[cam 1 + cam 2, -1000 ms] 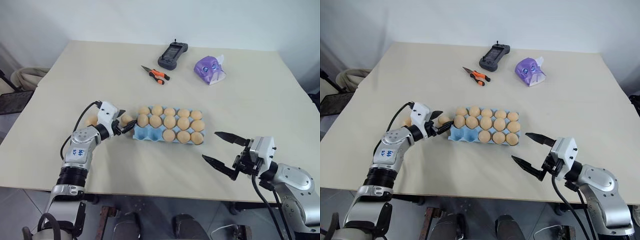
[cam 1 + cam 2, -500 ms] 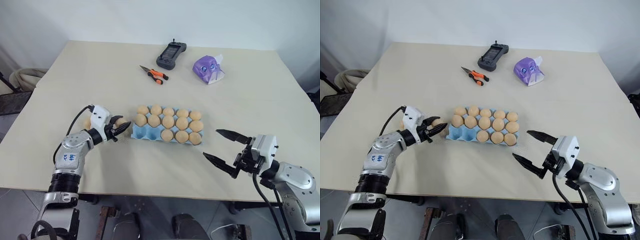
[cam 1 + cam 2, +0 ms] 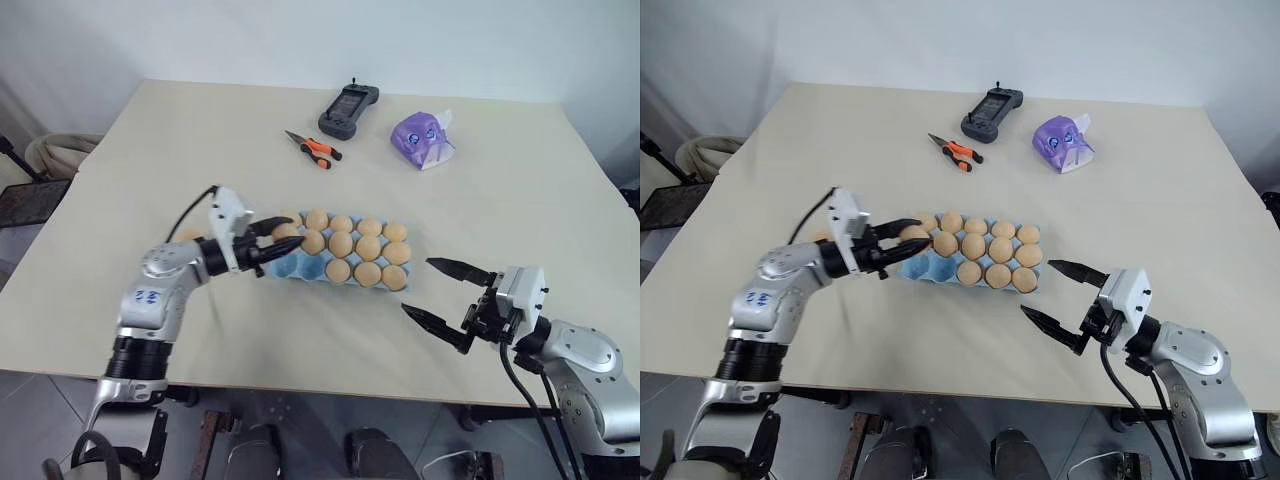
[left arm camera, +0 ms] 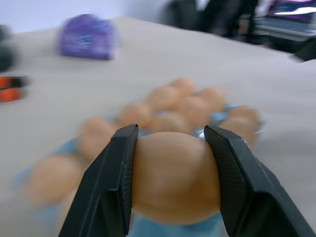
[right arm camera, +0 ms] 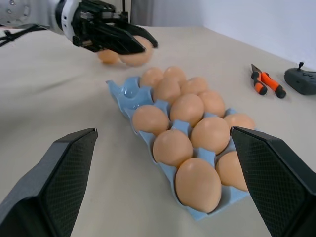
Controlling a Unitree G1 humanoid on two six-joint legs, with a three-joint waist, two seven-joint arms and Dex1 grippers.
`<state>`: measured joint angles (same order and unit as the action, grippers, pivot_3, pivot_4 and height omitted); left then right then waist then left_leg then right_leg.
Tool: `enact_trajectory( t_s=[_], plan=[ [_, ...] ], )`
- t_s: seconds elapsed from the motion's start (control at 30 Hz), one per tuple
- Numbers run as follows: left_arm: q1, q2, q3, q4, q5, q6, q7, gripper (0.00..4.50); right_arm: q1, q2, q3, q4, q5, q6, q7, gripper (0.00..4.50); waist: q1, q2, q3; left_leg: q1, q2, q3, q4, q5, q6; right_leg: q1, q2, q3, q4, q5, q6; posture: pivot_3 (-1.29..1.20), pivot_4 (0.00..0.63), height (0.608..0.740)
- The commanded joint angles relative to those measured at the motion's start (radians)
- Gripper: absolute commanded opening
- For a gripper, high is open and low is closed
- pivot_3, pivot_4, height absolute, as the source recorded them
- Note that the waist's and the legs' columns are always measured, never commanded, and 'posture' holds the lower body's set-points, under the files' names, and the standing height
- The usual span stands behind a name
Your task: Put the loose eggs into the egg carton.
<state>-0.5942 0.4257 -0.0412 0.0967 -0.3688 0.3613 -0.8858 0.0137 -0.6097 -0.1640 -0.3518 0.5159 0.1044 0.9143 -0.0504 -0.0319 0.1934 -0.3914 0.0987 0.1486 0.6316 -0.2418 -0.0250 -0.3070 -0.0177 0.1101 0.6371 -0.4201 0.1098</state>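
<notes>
**Left gripper carrying an egg over the carton**

Your left gripper (image 3: 275,238) is pinching an egg (image 4: 175,176) between both fingers, above the carton's (image 3: 300,268) left end on the bench (image 3: 500,200). Your right gripper (image 3: 448,304) is hanging spread wide, holding nothing. The head view is showing another loose egg (image 3: 188,236) behind your left arm. A second ago the left gripper was lower, beside the carton.
</notes>
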Motion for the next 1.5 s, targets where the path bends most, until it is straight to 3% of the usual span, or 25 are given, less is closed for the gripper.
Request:
enact_trajectory(
  t_s=[0.03,0.13,0.3,0.4,0.6,0.73,1.03,1.27,1.5],
  plan=[
    [-0.049,-0.023,-0.058,0.067,0.055,-0.053,-0.024,1.87,0.005,0.007,-0.021,-0.031,-0.001,-0.020,-0.019,4.50,-0.003,0.000,0.000,0.000,0.000,0.000,0.000,0.000,0.000,0.000,0.001,0.000,0.000,0.000,0.000,0.00,0.150,0.740],
    [-0.069,-0.027,-0.076,0.105,0.079,-0.080,-0.041,1.87,0.028,0.005,-0.034,-0.053,0.005,-0.018,-0.029,4.50,-0.005,0.000,0.000,0.000,0.001,0.000,0.000,0.000,-0.001,-0.001,0.005,0.002,0.000,0.000,0.000,0.00,0.150,0.740],
    [-0.073,-0.007,-0.038,0.140,0.091,-0.103,-0.024,3.47,0.062,0.000,-0.048,-0.072,0.010,-0.023,-0.037,4.50,-0.006,0.000,0.000,0.000,0.003,0.000,-0.001,0.000,-0.003,-0.001,0.007,0.003,0.000,-0.001,-0.002,0.00,0.150,0.740],
    [-0.012,0.023,-0.016,0.029,-0.002,-0.059,-0.124,4.46,0.065,0.002,-0.044,-0.067,0.008,-0.026,-0.035,4.50,-0.007,0.000,0.000,0.000,0.004,0.000,-0.001,0.000,-0.004,-0.001,0.007,0.003,0.000,-0.001,-0.002,0.00,0.150,0.740],
    [0.104,0.118,0.140,-0.109,-0.051,-0.036,-0.069,4.49,0.012,-0.001,-0.017,-0.016,0.014,-0.032,0.001,4.50,-0.008,0.000,0.000,0.001,0.006,0.000,0.000,0.000,-0.004,-0.001,0.006,0.003,0.000,-0.001,-0.002,0.00,0.150,0.740],
    [0.322,0.172,0.359,-0.234,-0.090,-0.058,0.018,4.49,-0.040,-0.006,0.003,0.030,0.018,-0.035,0.048,4.50,-0.021,0.000,0.000,0.001,0.007,0.000,-0.002,0.000,-0.004,-0.001,0.006,0.003,0.000,-0.001,-0.002,0.00,0.150,0.740],
    [0.803,0.103,0.701,-0.411,-0.100,-0.119,0.170,4.49,-0.120,-0.016,-0.003,0.128,0.029,-0.072,0.164,4.50,-0.018,0.000,0.001,0.001,0.006,-0.001,-0.003,-0.003,-0.003,0.002,-0.004,0.000,-0.005,-0.002,-0.003,0.00,0.150,0.740],
    [0.939,0.051,0.751,-0.339,-0.109,-0.167,0.196,4.49,-0.123,0.000,0.021,0.113,0.043,-0.127,0.241,4.50,-0.004,-0.001,0.001,0.000,0.001,-0.002,-0.004,-0.007,0.001,0.003,-0.009,-0.003,-0.010,-0.001,-0.003,0.00,0.150,0.740],
    [0.785,0.077,0.621,-0.302,-0.089,-0.114,0.260,4.49,-0.094,-0.026,0.001,0.115,0.025,-0.134,0.242,4.50,-0.002,-0.002,0.000,-0.001,0.001,-0.001,-0.004,-0.009,0.001,0.003,-0.010,-0.004,-0.011,-0.001,-0.003,0.00,0.150,0.740]
  ],
)
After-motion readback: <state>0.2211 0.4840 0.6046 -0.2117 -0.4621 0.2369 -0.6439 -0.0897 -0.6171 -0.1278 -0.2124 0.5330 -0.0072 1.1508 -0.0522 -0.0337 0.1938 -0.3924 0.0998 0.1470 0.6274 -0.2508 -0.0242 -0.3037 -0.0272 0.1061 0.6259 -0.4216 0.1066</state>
